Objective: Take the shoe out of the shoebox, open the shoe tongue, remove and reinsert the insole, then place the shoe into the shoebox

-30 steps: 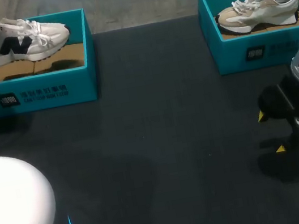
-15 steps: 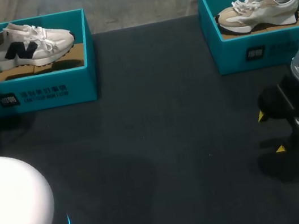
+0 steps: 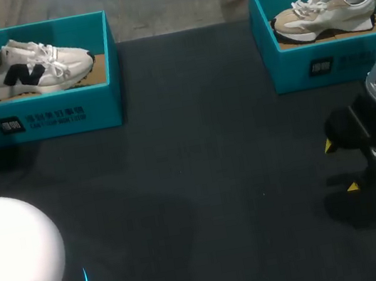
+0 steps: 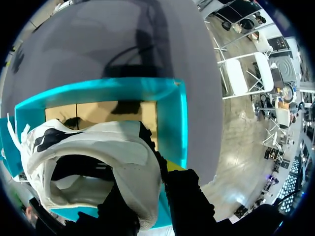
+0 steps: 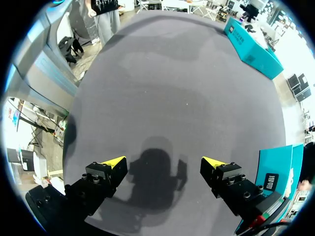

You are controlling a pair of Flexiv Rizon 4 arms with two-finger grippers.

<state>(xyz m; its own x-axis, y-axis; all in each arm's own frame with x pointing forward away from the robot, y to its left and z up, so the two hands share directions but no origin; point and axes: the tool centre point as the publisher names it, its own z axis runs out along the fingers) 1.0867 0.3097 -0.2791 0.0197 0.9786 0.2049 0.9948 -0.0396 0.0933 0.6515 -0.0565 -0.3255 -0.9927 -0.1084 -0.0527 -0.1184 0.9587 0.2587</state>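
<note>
The white shoe (image 3: pixel 30 62) is being lowered into the teal shoebox (image 3: pixel 47 117) at the worktop's (image 3: pixel 202 181) far left corner, its heel pinched in my left tool (image 4: pixel 150 189). My right tool (image 5: pixel 163 162) hangs wide open near the right edge. The insole looks seated, so I judge 2 steps remain: lowering the shoe into the box, then letting go.

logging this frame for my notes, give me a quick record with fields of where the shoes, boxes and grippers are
white shoe: being lowered into the left shoebox, heel held by the left gripper
left gripper: shut on the white shoe's heel
right gripper: open, empty, above the bare table near the right shoebox
beige shoe: lying in the right shoebox, untouched
</note>
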